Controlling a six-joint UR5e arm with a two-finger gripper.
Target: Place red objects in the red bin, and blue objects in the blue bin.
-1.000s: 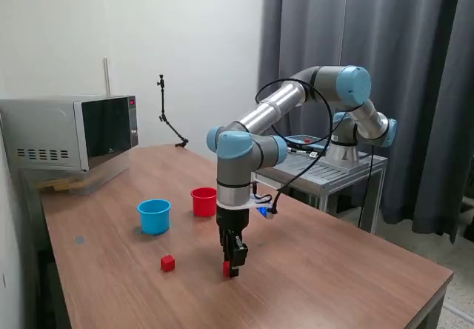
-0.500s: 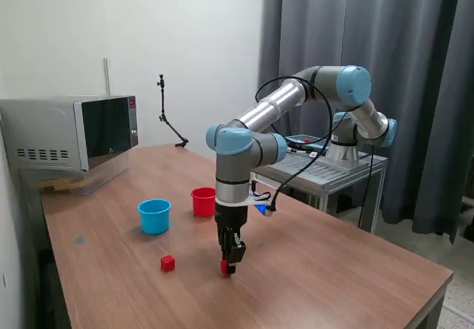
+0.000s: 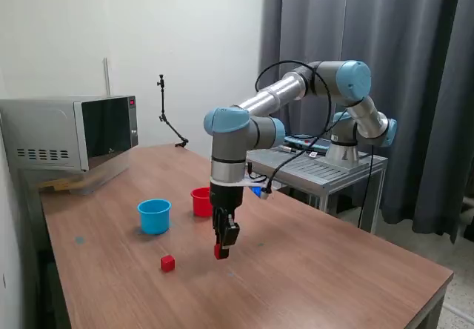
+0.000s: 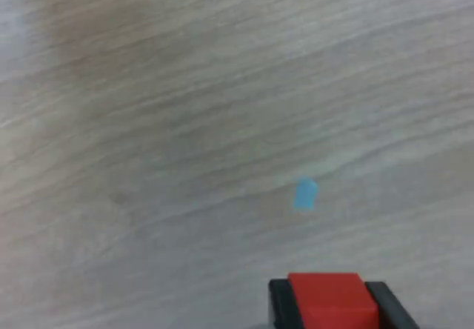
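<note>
worktop [image 3: 311,262]: wood, carries both cups
blue bin [image 3: 154,215]: beside red bin
red bin [image 3: 201,201]: just behind arm's wrist
end effector [image 3: 221,252]: clamped on red cube [image 3: 220,253], lifted off worktop
second red cube [image 3: 168,263]: loose, near front
risk: cube held low at fingertips; could slip or clip the rim
</note>
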